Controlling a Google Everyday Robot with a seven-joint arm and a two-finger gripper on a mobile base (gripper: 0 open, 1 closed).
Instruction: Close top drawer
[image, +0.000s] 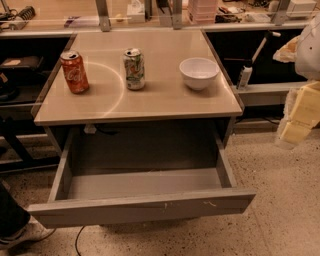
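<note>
Top drawer (142, 205) stands pulled far out beneath the tabletop (140, 102), so by my reckoning the closing push is not yet begun. My gripper (299, 117) hangs at the right edge, well apart from the drawer front; it is spread wide open.

Shows at the far right edge as 1 white arm (310, 50), partly cut off by the border. Carries below it a cream-coloured gripper (299, 116), hanging in the air and angled down to the left.
</note>
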